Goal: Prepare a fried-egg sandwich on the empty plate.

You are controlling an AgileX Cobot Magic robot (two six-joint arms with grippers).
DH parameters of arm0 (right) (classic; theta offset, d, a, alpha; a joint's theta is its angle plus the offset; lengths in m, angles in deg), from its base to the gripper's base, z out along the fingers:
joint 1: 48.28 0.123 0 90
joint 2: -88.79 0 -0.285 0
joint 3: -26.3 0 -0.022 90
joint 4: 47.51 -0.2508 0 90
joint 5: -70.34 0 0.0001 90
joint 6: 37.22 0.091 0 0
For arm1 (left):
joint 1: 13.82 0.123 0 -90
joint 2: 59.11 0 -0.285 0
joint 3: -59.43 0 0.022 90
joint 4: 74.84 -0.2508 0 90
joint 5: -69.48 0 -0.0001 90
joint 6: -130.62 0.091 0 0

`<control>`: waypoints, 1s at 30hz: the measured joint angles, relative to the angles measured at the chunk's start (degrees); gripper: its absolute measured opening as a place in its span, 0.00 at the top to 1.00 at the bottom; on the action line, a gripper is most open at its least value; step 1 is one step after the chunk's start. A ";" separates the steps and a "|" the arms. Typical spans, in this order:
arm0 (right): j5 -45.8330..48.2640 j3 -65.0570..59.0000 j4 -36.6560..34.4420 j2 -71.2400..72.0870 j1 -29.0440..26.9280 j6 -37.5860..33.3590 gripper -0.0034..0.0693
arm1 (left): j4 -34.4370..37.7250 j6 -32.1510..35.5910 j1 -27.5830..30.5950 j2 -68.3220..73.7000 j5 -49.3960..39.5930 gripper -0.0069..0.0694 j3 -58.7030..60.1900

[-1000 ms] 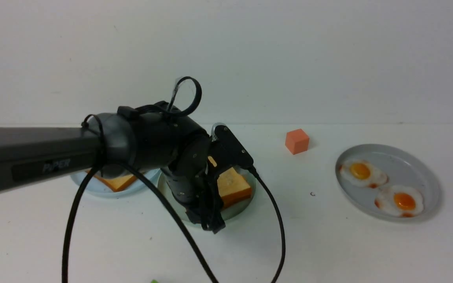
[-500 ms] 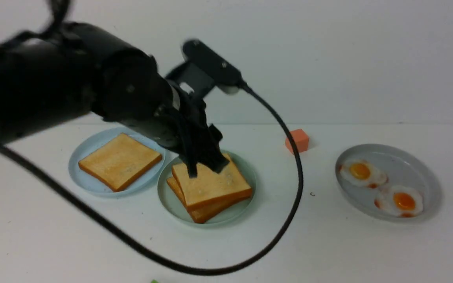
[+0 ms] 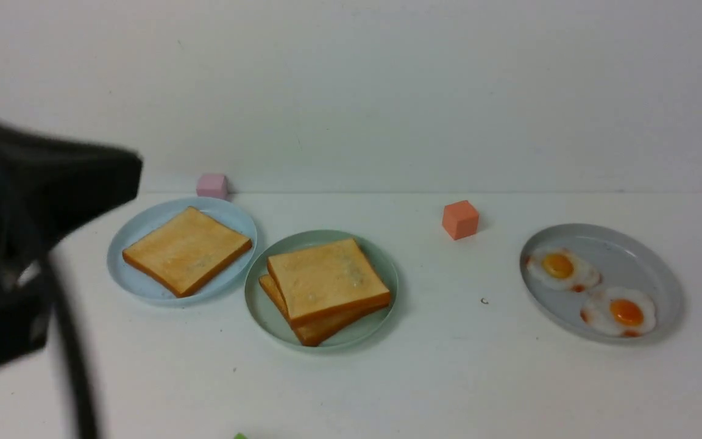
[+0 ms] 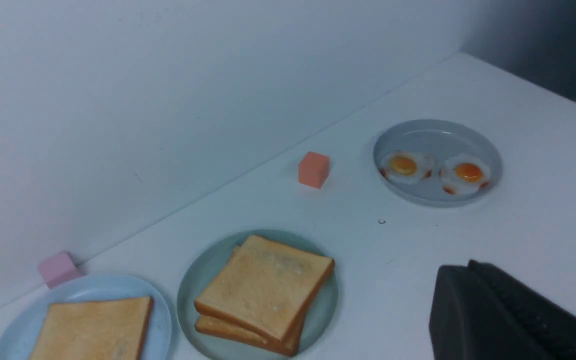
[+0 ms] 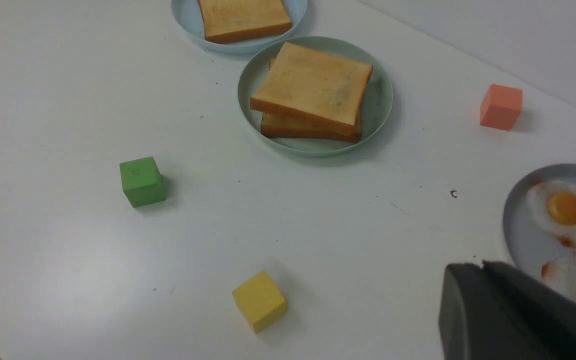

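Mint-green plate (image 3: 369, 329): it carries two toast slices (image 3: 323, 277), stacked a little askew; no egg shows between them.
Fried eggs (image 3: 561, 268): two, on the grey plate (image 3: 631, 250), well right of the mint-green plate.
Left gripper (image 4: 468, 280): closed, empty, raised to the left of that plate.
Right gripper (image 5: 483, 282): fingers together, empty, far to the right of it.
Advice: I judge the egg is missing. You should lift the upper slice by its crust, then lay one egg flat and centred.
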State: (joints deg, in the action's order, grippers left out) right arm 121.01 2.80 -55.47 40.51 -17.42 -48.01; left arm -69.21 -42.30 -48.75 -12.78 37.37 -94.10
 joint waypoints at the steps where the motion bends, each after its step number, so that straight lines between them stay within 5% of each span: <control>1: 0.05 0.00 0.00 0.00 0.00 0.14 0.90 | 0.75 0.00 0.00 -4.16 1.97 0.93 4.96; 14: 1.82 0.00 -0.89 0.00 0.00 1.50 0.96 | 5.60 -0.16 0.00 -24.85 30.60 0.93 42.66; 30: 3.17 0.00 -1.28 0.06 0.00 1.55 0.96 | 5.74 -0.18 0.00 -24.85 27.34 0.93 52.37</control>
State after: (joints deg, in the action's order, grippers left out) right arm 124.18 2.80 -56.74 40.57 -17.42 -46.47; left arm -63.47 -42.48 -48.75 -37.64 64.71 -41.73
